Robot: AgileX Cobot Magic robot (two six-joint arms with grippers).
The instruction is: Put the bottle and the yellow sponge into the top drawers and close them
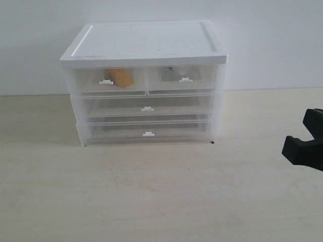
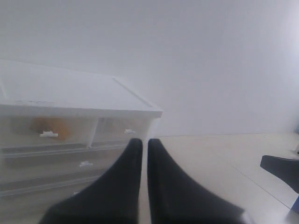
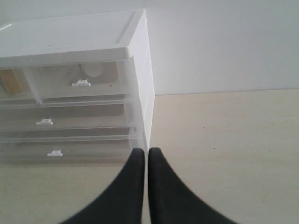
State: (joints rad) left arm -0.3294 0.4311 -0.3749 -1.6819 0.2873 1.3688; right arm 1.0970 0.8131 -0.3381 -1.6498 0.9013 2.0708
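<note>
We see a white plastic cabinet (image 1: 144, 43) standing on the far part of the pale surface (image 1: 151, 201), in front of a white wall (image 1: 272, 40). Its top row has 2 half-width drawers side by side, the left top drawer (image 1: 88, 84) and the right top drawer (image 1: 204, 80). Below them lie 2 full-width drawers (image 1: 116, 106), each with a small white tab handle at its middle. Both drawers of the top row are pushed in, their fronts flush with the cabinet frame.

The yellow sponge (image 1: 121, 78) lies inside the left top drawer. It shows as an orange-yellow shape through the translucent front, just right of that drawer's tab handle (image 1: 106, 81). The bottle (image 1: 177, 72) lies inside the right top drawer, behind its tab. Through the plastic we make out only a whitish form with a darker patch, and we cannot read its label.

The left hand (image 2: 141, 141) is closed, its 2 black fingers almost meeting with only a thin slit between them, and it grips nothing. It is out of the exterior view; its own camera shows it on the near side of the cabinet, apart from it.

The right hand (image 3: 145, 151) is closed too, fingers together and empty. In the exterior view its black body shows at the right edge, near us and well apart from the cabinet.
</note>
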